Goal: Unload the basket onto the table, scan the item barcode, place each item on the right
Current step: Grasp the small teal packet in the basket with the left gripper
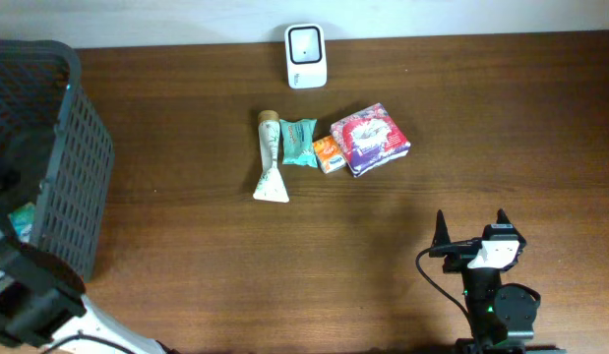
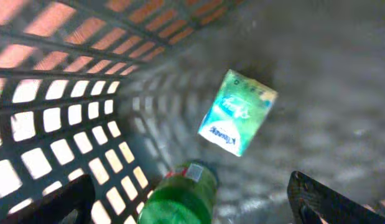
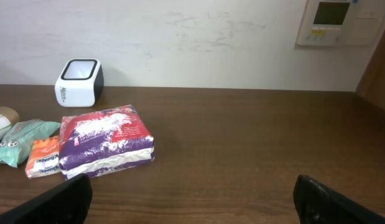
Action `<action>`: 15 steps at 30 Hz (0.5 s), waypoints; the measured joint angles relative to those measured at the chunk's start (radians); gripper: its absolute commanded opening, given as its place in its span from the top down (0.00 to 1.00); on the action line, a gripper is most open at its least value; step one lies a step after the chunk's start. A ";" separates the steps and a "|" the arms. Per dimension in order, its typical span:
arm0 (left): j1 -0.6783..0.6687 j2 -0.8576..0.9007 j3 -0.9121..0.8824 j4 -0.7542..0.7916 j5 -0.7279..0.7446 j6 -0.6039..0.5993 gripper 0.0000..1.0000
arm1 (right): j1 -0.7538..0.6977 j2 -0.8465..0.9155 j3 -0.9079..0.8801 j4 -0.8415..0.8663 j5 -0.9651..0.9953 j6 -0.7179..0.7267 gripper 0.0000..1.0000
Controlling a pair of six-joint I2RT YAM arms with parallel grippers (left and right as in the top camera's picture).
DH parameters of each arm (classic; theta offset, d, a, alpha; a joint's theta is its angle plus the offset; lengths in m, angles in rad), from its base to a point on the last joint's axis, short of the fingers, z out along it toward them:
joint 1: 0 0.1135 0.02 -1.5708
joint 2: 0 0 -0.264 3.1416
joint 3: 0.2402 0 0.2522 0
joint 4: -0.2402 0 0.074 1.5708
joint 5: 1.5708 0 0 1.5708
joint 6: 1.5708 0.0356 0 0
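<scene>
In the left wrist view my left gripper (image 2: 192,202) is down inside the dark mesh basket (image 2: 68,112) and stands open. A green bottle (image 2: 180,196) lies between its wide-spread fingers, with a gap on each side. A green Kleenex pack (image 2: 237,112) rests on the basket floor beyond it. The white barcode scanner (image 1: 305,55) stands at the table's back edge. My right gripper (image 1: 471,231) is open over bare wood at the front right, holding nothing.
A cream tube (image 1: 271,157), a teal packet (image 1: 298,141), a small orange pack (image 1: 329,154) and a purple-red pack (image 1: 371,139) lie in a row mid-table. The basket (image 1: 48,147) fills the left edge. The left arm (image 1: 33,290) reaches in from the front left.
</scene>
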 measured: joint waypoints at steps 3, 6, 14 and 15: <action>0.000 0.061 0.000 0.001 -0.020 0.000 0.06 | 0.000 0.000 0.000 0.000 0.000 0.000 0.01; 0.000 0.119 -0.001 0.039 -0.026 0.003 0.27 | 0.000 0.000 0.000 0.000 0.000 0.000 0.01; -0.010 0.171 -0.030 0.071 0.028 0.015 0.18 | 0.000 0.000 0.000 0.000 0.000 0.000 0.01; -0.017 0.171 -0.044 0.072 0.028 0.019 0.18 | 0.000 0.000 0.000 0.000 0.000 0.000 0.01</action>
